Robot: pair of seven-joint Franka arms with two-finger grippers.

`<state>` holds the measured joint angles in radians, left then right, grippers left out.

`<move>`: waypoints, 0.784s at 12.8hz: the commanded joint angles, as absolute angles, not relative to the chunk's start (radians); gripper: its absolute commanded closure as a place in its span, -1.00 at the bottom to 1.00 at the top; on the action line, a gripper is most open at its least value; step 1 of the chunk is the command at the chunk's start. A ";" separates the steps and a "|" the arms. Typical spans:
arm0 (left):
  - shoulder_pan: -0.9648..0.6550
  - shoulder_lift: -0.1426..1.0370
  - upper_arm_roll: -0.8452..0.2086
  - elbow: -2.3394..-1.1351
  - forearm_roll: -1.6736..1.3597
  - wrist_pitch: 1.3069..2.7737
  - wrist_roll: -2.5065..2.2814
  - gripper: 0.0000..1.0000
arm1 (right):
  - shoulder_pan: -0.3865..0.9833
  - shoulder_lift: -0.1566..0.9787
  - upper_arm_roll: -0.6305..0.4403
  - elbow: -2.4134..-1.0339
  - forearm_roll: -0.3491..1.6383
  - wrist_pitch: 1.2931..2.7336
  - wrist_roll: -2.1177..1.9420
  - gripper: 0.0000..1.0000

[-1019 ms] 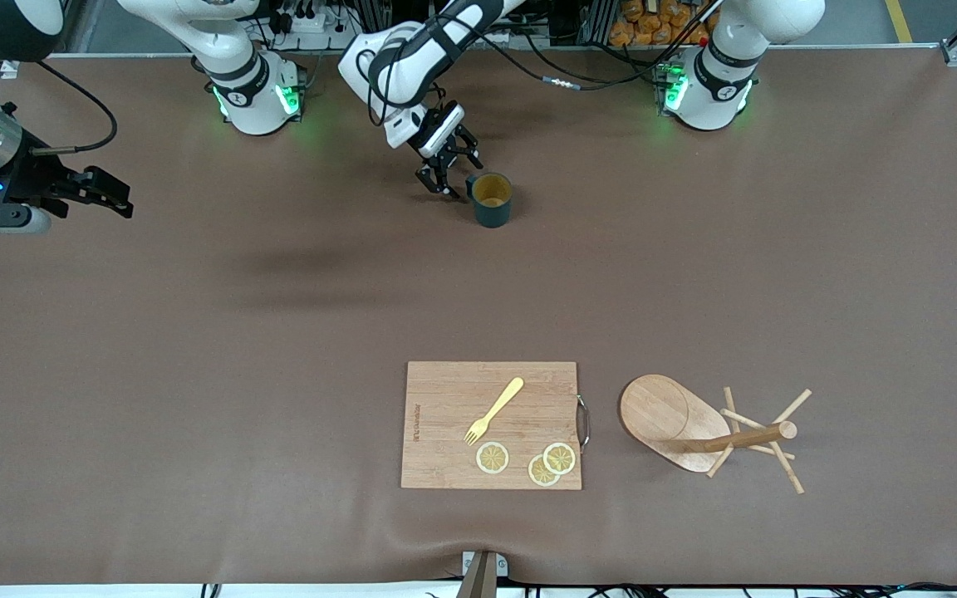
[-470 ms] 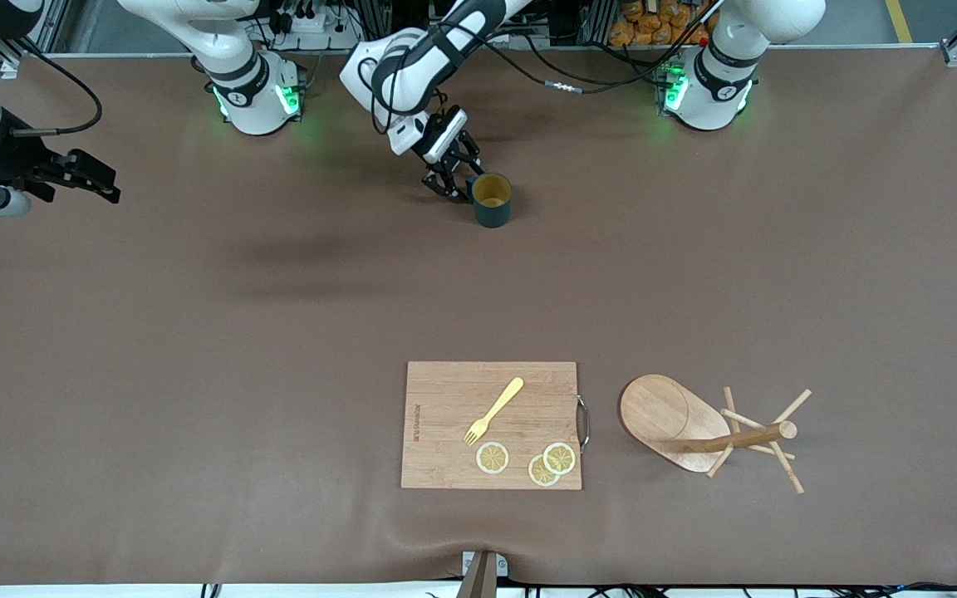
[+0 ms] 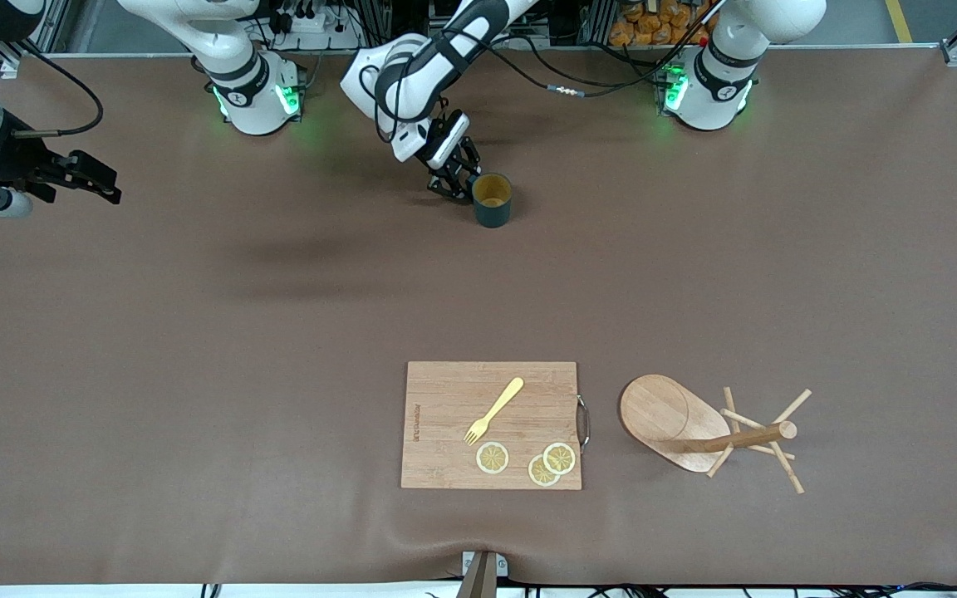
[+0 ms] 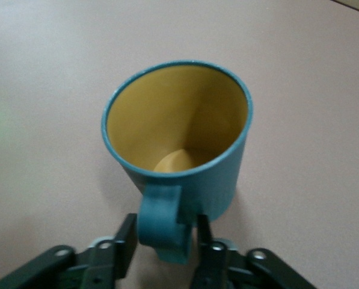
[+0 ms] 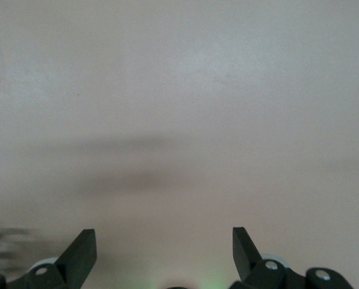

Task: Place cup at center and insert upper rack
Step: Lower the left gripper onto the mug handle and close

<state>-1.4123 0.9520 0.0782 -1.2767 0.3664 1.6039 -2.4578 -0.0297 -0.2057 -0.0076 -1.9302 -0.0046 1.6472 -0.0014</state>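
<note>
The cup looks like smooth, matt plastic; the upper rack is pale wood on a matt table.

Cutting board with fork, lemon slices

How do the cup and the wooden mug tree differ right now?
The cup stands upright, mouth up; the mug tree stands upright on its base, post pointing up. The cup is dark teal with a tan inside; the mug tree is pale wood. The left gripper has its fingers on either side of the cup's handle; nothing touches the mug tree. The cup is farther from the front camera. Both rest on the brown table.
</note>
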 commanded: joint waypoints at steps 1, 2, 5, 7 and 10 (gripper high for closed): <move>-1.413 0.957 0.086 -1.249 0.348 1.591 -2.462 0.91 | -0.034 -0.210 -0.003 -1.936 -0.021 1.655 -0.009 -1.00; -1.405 0.953 0.084 -1.247 0.348 1.592 -2.462 1.00 | -0.035 -0.209 -0.003 -1.936 -0.021 1.655 -0.009 -1.00; -1.394 0.939 0.084 -1.246 0.348 1.594 -2.450 1.00 | -0.035 -0.209 -0.003 -1.936 -0.021 1.655 -0.009 -1.00; -1.368 0.924 0.083 -1.246 0.350 1.594 -2.415 1.00 | -0.035 -0.207 -0.005 -1.936 -0.021 1.655 -0.008 -1.00; -1.336 0.884 0.087 -1.244 0.348 1.594 -2.379 1.00 | -0.026 -0.207 -0.002 -1.936 -0.018 1.663 -0.008 -1.00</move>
<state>-1.3537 0.9289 0.0840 -1.2371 0.3642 1.6046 -2.4133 -0.0289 -0.2035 -0.0065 -1.9313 -0.0046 1.6518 -0.0015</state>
